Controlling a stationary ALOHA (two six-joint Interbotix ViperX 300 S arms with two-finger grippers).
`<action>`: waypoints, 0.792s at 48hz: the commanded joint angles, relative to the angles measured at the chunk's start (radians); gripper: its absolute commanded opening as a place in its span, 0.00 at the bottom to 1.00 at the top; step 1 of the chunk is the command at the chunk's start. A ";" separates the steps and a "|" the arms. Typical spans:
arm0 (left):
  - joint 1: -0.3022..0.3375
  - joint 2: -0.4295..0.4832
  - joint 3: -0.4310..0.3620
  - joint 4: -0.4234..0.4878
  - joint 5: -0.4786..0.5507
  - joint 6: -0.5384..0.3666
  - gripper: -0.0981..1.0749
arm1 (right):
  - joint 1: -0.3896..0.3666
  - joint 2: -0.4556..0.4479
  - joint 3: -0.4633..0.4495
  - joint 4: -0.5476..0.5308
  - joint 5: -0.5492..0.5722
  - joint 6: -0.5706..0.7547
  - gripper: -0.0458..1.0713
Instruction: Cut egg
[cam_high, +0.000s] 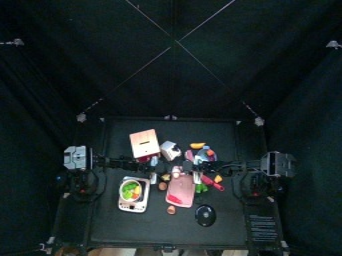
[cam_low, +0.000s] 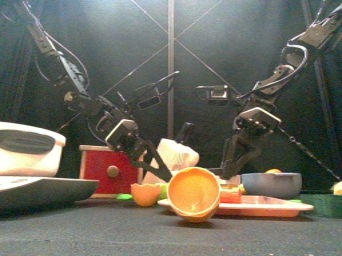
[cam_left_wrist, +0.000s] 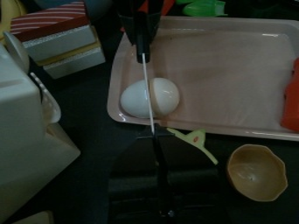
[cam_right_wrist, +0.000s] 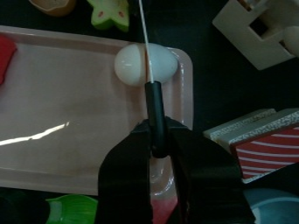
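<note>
Egg, white and smooth (cam_right_wrist: 145, 63), lies near one corner of the shallow pink plastic tray (cam_right_wrist: 70, 105) on the black table (cam_high: 154, 220); no label or writing can be read on anything in view. The right claw (cam_right_wrist: 156, 144) is narrowed onto the black handle of a thin-bladed knife (cam_right_wrist: 145, 35), and the right wrist view shows the blade running across the top of the egg. The left wrist view shows the same knife coming in from the far side, its blade laid over the egg (cam_left_wrist: 149, 95), while the left claw (cam_left_wrist: 158, 166) shows only as a dark mass with a thin rod running through it; that claw is closed. The left wrist view shows a small orange bowl (cam_left_wrist: 256, 172) lying off the tray. The front view hides the egg behind an orange bowl tipped on its side (cam_low: 193, 194). The top view shows both arms meeting over the tray (cam_high: 183, 192).
</note>
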 joint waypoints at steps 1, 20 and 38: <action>-0.005 -0.035 0.008 0.002 0.012 -0.002 0.19 | -0.011 -0.054 -0.006 0.002 0.018 0.003 0.40; -0.003 -0.031 0.005 0.003 0.038 -0.002 0.19 | -0.008 -0.066 0.003 0.009 0.028 0.003 0.40; 0.002 -0.005 0.006 0.002 0.038 -0.002 0.19 | 0.005 -0.029 0.012 0.021 0.028 0.003 0.40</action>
